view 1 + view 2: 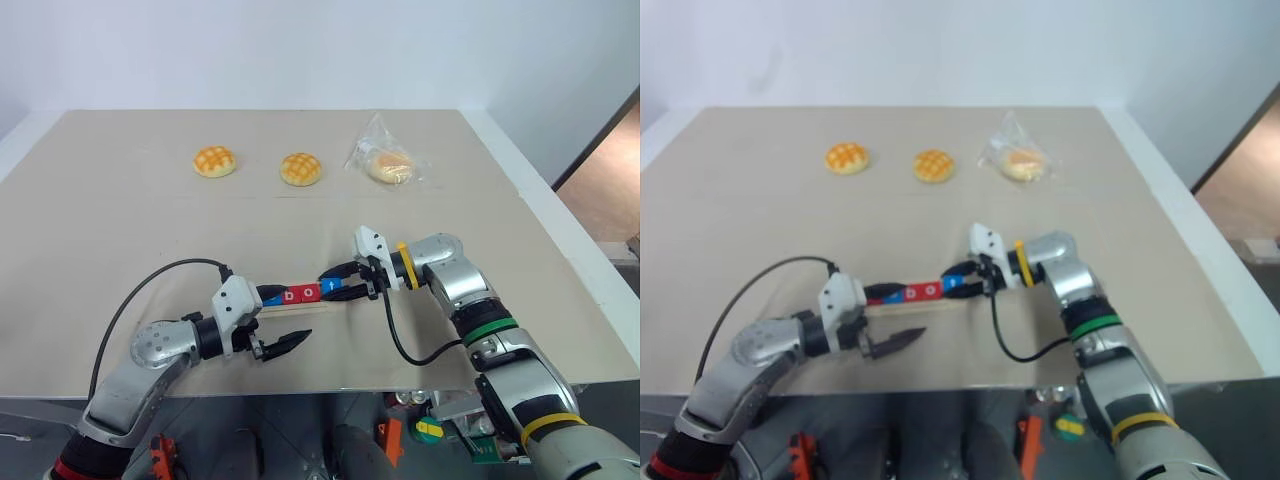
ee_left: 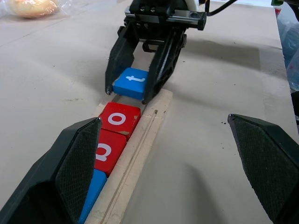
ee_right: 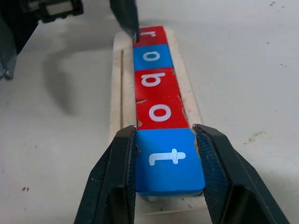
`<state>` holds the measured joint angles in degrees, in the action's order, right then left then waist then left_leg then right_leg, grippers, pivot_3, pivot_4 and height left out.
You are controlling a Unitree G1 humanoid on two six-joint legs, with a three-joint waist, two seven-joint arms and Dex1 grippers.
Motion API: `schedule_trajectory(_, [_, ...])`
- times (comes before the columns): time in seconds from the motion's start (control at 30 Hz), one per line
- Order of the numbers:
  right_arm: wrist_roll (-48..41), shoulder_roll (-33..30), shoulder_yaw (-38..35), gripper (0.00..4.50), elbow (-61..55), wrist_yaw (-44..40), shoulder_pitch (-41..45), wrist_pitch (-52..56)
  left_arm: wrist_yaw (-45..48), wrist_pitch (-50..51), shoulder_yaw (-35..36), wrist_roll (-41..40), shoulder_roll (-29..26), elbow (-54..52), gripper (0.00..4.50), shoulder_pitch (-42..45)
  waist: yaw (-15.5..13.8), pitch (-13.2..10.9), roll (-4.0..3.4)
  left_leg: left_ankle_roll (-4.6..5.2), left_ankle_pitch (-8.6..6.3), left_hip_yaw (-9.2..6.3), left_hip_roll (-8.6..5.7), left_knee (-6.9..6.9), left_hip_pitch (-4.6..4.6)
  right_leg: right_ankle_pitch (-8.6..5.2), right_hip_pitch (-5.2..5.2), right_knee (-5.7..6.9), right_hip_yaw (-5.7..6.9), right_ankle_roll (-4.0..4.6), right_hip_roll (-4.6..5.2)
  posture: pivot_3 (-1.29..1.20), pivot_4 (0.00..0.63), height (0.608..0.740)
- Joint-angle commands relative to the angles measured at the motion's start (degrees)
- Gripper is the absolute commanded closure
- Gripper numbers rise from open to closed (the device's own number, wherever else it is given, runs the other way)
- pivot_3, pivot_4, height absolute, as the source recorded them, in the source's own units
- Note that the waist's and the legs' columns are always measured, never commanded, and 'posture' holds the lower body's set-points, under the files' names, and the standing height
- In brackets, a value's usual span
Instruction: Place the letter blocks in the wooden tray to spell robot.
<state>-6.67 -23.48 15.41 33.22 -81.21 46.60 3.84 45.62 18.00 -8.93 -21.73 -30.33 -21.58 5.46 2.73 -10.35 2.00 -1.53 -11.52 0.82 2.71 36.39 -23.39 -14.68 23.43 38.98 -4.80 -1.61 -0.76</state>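
Your right hand [image 3: 164, 172] grips the blue t block [image 3: 169, 161], one finger pressed to each side of it. You hold that block at the near end of the tray [image 3: 117, 88], touching the red o [image 3: 161, 113] beside it. Whether its base sits fully down in the groove, you cannot tell.

Four blocks already lie in a row along the tray: red r [image 3: 152, 35], blue o [image 3: 152, 57], red b [image 3: 154, 81], then the red o. With the t at the end, the row reads robot.

Your left hand [image 2: 168, 172] hangs open, fingers spread wide and holding nothing. It sits at the r end of the tray, just beside it, pointing along the row toward your right hand.

The tray lies near the front of the tabletop [image 1: 120, 230]. Far back on the tabletop you have two buns [image 1: 215, 161] [image 1: 300, 168] and a third in a clear bag [image 1: 388, 160], well apart from the tray.
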Motion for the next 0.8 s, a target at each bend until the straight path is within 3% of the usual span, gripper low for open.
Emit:
schedule_trajectory(0.03, [-2.2,-1.2,-2.6,2.74,-7.2,2.3,-2.6,3.2,0.6,-0.3,0.3,0.0,-0.3,-1.7,0.00,0.6,0.0,0.0,0.00,0.00,0.00,0.01,0.00,0.00,0.00,0.00,0.00,0.00,-0.01,0.00,0.00,0.00,0.150,0.740])
schedule_trajectory(0.27, [-2.9,-2.7,-2.8,2.74,-14.4,4.2,-7.4,5.2,1.2,-0.5,-0.1,0.2,0.0,-1.1,0.00,1.0,0.0,0.0,-0.01,0.00,0.00,0.00,0.00,0.00,0.00,-0.05,0.00,0.00,0.00,-0.08,0.00,0.00,0.150,0.740])
schedule_trajectory(0.8, [-3.5,-2.2,-3.0,2.74,-17.3,9.3,-8.5,11.6,2.0,-1.2,-0.2,1.1,0.0,-0.5,0.00,0.6,0.0,0.0,-0.01,0.00,0.00,0.02,-0.02,0.00,0.00,-0.04,0.01,0.00,-0.02,-0.09,-0.01,0.00,0.150,0.740])
